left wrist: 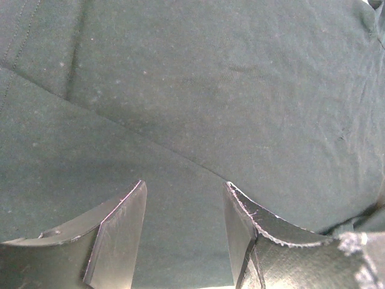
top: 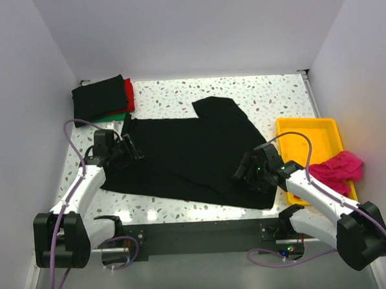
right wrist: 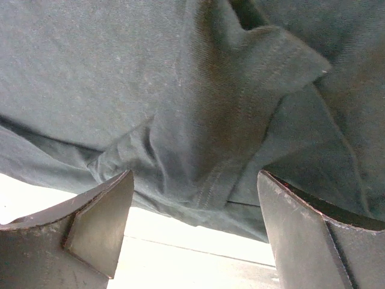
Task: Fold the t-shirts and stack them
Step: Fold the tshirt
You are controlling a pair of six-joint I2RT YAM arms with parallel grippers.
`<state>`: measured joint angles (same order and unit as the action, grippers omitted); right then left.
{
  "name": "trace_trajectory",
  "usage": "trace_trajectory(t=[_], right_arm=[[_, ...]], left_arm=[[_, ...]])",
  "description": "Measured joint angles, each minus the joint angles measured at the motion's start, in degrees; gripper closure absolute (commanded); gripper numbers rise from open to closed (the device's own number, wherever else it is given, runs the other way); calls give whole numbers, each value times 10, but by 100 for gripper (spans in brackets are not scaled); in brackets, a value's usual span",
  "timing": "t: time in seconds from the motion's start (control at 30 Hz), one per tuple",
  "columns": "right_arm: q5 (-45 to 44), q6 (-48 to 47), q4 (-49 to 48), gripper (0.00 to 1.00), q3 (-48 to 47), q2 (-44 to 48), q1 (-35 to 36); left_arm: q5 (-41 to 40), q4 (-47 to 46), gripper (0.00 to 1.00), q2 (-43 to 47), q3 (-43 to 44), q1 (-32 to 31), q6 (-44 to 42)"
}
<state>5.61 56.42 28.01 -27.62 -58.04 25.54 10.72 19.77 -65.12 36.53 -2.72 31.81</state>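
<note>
From above, the black t-shirt (top: 187, 158) lay spread at the centre of the worktop (top: 274, 91), one sleeve reaching toward 12 o'clock. The left fingers (top: 131, 150) sat at its 9 o'clock edge and the right fingers (top: 242, 172) near its 4 o'clock corner. A folded stack (top: 102, 97), black over red and green, rested at 10 o'clock. A pink t-shirt (top: 340, 167) lay bunched in the yellow tray (top: 305, 123) at 3 o'clock. At the left wrist, the left fingers (left wrist: 117, 235) stood apart, clamping nothing, with the black t-shirt (left wrist: 210, 90) filling the view beyond them. At the right wrist, the right fingers (right wrist: 96, 223) stood wide apart and empty, with the black t-shirt's (right wrist: 180, 78) rumpled hem at 12 o'clock and bare worktop (right wrist: 180, 256) at 6 o'clock.
</note>
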Motion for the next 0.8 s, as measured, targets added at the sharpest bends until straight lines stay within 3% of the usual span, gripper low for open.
trace_trajectory(t=[0.5, 0.8], right_arm=[[14, 38, -70, 14, 6, -47, 23], [10, 37, -107, 14, -73, -139, 23]], left_arm=[[0, 0, 42, -6, 0, 0, 0], [0, 0, 42, -6, 0, 0, 0]])
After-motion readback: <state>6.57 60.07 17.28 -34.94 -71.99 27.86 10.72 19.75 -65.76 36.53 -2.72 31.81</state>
